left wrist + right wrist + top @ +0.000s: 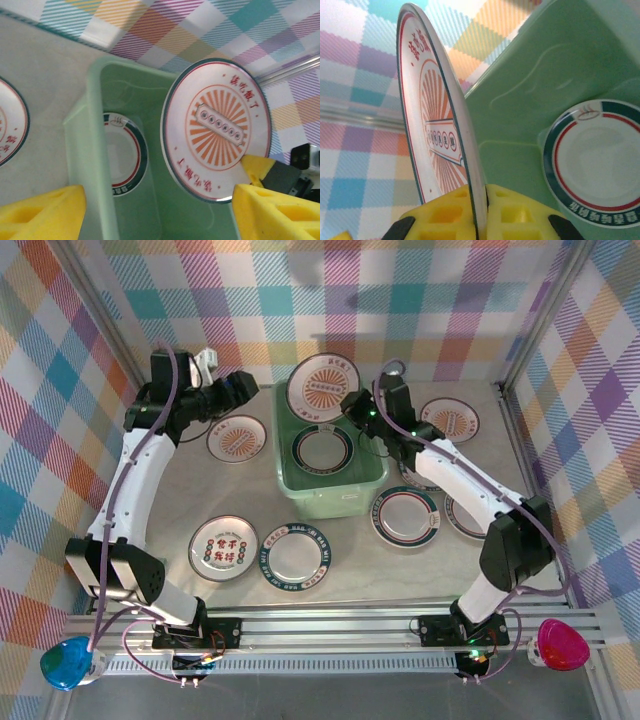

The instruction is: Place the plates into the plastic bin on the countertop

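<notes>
The right pincer (480, 202) is pressed together on the lower edge of a sunburst plate (322, 383), holding it on edge and tilted over the far end of the plastic bin (340, 502). The left pincer (159, 212) is spread wide with nothing between its yellow pads (40, 212). It hangs just left of the bin's far corner, facing the held plate. 1 teal-rimmed plate (321, 450) lies flat on the bin's floor.

On the tabletop (400, 570), left of the bin, lies a second sunburst plate (236, 438). Near the front, a plate with red characters (223, 547) and a lettered-rim plate (295, 556) sit side by side. Right of the bin lies a teal-banded plate (406, 516), and farther back a red-patterned plate (450, 420). Another plate (460, 523) lies partly under the right arm.
</notes>
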`<state>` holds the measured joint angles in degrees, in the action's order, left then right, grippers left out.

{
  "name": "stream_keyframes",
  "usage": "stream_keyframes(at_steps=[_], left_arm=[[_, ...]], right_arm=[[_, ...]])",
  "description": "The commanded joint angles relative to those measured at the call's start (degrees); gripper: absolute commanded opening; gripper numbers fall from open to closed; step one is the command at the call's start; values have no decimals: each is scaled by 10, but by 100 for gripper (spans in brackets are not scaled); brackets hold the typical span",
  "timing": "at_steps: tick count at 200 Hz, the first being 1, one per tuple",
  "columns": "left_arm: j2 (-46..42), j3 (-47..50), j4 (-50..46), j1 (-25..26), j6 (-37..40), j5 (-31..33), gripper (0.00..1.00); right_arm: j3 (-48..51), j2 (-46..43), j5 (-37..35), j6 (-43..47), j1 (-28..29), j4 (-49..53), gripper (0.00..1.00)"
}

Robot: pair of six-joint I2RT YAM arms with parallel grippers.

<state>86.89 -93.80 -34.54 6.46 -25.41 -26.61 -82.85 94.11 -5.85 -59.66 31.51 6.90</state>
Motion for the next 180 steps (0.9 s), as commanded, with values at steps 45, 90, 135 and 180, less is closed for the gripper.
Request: stream_keyframes(at_steps=[45, 90, 135, 180], left_arm=[[14, 53, 0, 1, 3, -29, 69], [37, 75, -6, 14, 19, -35, 61], [66, 102, 1, 23, 26, -32, 54], [92, 112, 8, 31, 30, -36, 50]], right_arm=[[-128, 63, -113, -57, 45, 212, 0], [-154, 85, -163, -92, 74, 265, 0], [-162, 122, -170, -139, 79, 271, 0], [-239, 183, -165, -191, 78, 355, 0]])
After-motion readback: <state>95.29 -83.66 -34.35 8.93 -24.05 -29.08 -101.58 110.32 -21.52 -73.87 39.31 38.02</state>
